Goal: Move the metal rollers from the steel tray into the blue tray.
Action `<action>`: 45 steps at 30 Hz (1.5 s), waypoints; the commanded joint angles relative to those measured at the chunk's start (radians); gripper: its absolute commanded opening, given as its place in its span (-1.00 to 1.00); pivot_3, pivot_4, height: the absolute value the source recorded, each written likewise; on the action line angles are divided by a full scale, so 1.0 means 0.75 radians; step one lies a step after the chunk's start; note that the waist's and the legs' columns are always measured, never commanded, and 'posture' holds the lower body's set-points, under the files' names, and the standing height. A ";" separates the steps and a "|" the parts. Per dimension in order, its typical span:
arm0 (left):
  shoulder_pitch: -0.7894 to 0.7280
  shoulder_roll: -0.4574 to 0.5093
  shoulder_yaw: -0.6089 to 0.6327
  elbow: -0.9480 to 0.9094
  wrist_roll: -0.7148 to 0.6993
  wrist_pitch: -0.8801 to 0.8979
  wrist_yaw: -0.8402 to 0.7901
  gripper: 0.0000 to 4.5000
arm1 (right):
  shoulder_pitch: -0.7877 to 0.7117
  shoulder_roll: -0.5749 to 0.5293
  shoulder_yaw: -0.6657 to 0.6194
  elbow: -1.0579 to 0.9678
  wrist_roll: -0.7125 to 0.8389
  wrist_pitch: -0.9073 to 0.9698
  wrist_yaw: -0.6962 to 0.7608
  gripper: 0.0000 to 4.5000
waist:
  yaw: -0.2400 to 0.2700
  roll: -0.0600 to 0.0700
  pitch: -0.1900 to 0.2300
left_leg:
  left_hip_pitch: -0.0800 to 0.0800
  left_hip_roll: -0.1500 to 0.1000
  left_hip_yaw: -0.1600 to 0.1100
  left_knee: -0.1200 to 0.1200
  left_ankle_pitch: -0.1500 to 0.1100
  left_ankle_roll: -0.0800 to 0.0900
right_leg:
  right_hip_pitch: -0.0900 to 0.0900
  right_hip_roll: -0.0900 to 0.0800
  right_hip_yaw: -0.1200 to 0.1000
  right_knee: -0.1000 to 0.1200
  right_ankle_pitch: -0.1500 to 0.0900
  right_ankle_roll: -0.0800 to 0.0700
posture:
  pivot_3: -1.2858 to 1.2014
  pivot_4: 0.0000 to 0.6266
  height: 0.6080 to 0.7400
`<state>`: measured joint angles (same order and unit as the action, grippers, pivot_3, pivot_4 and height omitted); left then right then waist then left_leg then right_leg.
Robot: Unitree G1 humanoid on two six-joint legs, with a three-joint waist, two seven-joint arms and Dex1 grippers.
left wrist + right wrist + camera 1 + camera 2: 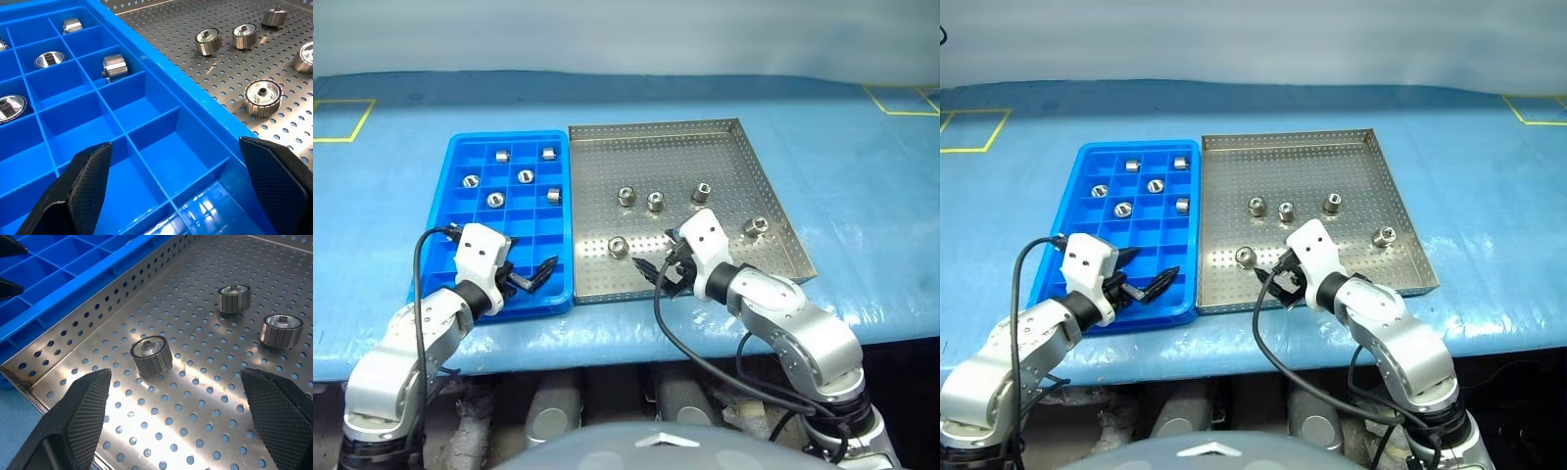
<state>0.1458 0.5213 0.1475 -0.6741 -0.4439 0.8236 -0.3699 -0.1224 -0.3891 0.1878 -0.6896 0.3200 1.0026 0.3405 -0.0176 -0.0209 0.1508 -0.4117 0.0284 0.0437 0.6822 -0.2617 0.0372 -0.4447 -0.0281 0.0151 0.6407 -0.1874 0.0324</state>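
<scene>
**What the views cut off or cover**

In the head views the right gripper (658,273) covers part of the steel tray (773,211) floor near its front rim, and the left gripper (536,277) covers part of the blue tray (450,211) at its front edge. In the left wrist view two metal rollers (8,106) in the blue tray are cropped by the picture's edge, as is one at the steel tray side. The rollers' bores are small but visible from the head.
</scene>
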 commanded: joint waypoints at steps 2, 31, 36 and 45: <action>-0.010 -0.007 0.027 -0.033 0.001 -0.007 0.023 1.00 | -0.019 -0.004 -0.008 -0.047 0.000 -0.023 -0.006 0.98 | 0.000 0.000 0.000 | 0.000 0.000 0.000 0.000 0.000 0.000 | 0.000 0.000 0.000 0.000 0.000 0.000 | 0.02 -0.52 1.00; -1.230 -0.062 -0.540 1.197 0.283 -0.336 -0.507 1.00 | -0.024 0.152 -0.063 -0.036 -0.047 -0.038 -0.189 0.98 | -0.024 -0.001 0.000 | -0.002 -0.010 -0.001 0.002 0.001 0.000 | 0.001 0.003 0.002 0.000 0.002 0.002 | -0.07 -0.52 1.00; -1.455 -0.219 -0.587 1.703 0.408 -0.532 -0.562 1.00 | 0.012 0.180 -0.065 -0.062 -0.060 -0.049 -0.221 0.98 | -0.055 -0.001 0.000 | -0.003 -0.010 -0.001 0.002 0.001 0.000 | 0.001 0.003 0.003 0.000 0.002 0.003 | -0.10 -0.52 1.00; -1.589 -0.349 -0.617 2.228 0.613 -0.772 -0.577 1.00 | 0.069 0.210 -0.083 -0.118 -0.068 -0.056 -0.275 0.98 | -0.119 -0.001 0.000 | -0.003 -0.010 0.000 0.002 0.000 0.002 | 0.000 0.003 0.006 0.000 0.006 0.012 | -0.16 -0.52 1.00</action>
<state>-1.0078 0.2652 -0.3173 0.9613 -0.0125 0.2856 -0.8070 -0.0749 -0.2378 0.1451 -0.7222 0.2745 0.9820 0.1443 -0.1069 -0.0218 0.1507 -0.4139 0.0212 0.0439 0.6840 -0.2620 0.0387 -0.4449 -0.0257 0.0199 0.6410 -0.1829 0.0416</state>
